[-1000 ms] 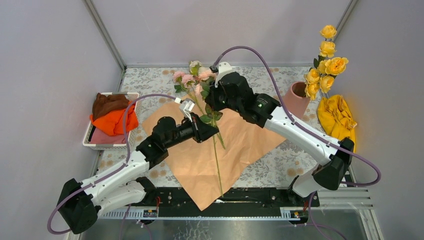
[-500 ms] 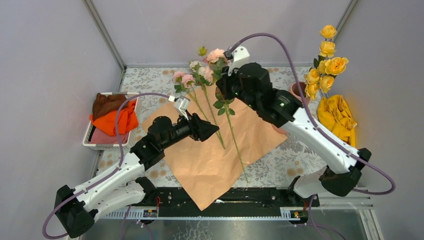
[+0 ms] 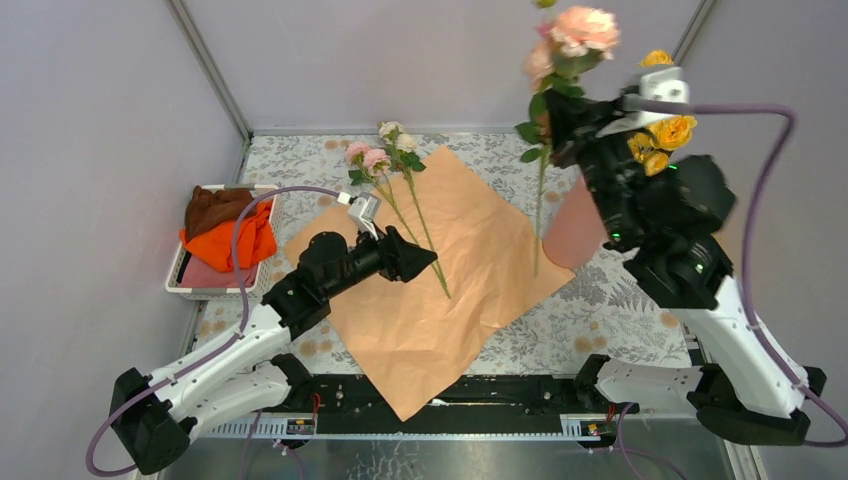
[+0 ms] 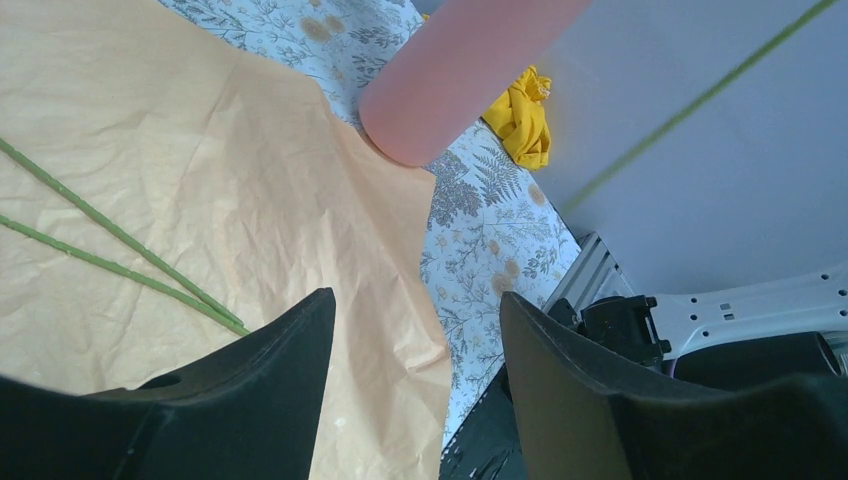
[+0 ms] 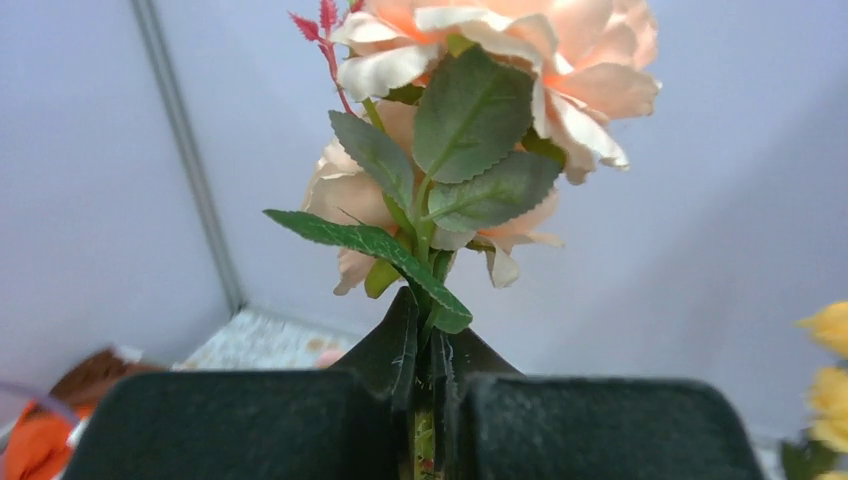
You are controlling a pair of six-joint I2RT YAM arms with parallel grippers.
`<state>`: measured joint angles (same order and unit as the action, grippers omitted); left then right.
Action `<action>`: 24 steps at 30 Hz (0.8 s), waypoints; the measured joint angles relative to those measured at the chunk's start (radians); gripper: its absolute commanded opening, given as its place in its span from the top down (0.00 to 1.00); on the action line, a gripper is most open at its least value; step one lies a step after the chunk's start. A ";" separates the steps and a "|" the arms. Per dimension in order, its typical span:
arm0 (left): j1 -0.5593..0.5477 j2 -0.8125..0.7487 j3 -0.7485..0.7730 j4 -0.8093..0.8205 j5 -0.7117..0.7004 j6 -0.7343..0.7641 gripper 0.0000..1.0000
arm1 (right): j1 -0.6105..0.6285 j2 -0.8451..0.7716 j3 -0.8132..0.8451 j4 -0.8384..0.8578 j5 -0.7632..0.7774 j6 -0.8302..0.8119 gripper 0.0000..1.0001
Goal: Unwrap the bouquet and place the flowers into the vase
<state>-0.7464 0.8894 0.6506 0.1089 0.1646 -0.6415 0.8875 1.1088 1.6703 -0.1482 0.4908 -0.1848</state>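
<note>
The left arm stretches low, its left hand (image 4: 415, 310) spread wide. The right arm stands tall, its right hand (image 5: 432, 400) clamped on a pink rose (image 5: 560, 60).

The left arm (image 3: 230, 350) and right arm (image 3: 745, 335) share one build: white link shells between black joint housings. A grey-purple cable (image 3: 740, 108) runs outside each arm. The left claw (image 4: 415, 310) and right claw (image 5: 425, 395) have matte black fingers. A green lamp (image 3: 613, 237) marks the right arm's black housing.

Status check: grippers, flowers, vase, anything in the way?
Right gripper shut on pink rose stem, held high near vase. Left gripper open, empty, over wrapping paper. Two flowers lie on it. Yellow roses at vase; mouth hidden by arm.
</note>
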 measured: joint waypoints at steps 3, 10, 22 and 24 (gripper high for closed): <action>0.000 0.016 0.000 0.010 0.003 -0.003 0.32 | 0.000 -0.050 -0.008 0.122 0.025 -0.105 1.00; 0.000 0.041 0.000 0.011 0.010 -0.005 0.32 | 0.000 -0.050 0.029 0.372 0.069 -0.357 1.00; 0.000 0.026 0.000 0.010 0.002 -0.005 0.32 | 0.000 0.109 0.034 0.626 0.072 -0.682 1.00; 0.000 0.021 0.000 0.010 -0.001 -0.005 0.32 | 0.000 0.134 0.039 0.636 0.070 -0.716 1.00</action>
<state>-0.7464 0.9104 0.6506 0.1192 0.1638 -0.6464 0.8871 1.2430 1.7088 0.4881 0.5606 -0.9005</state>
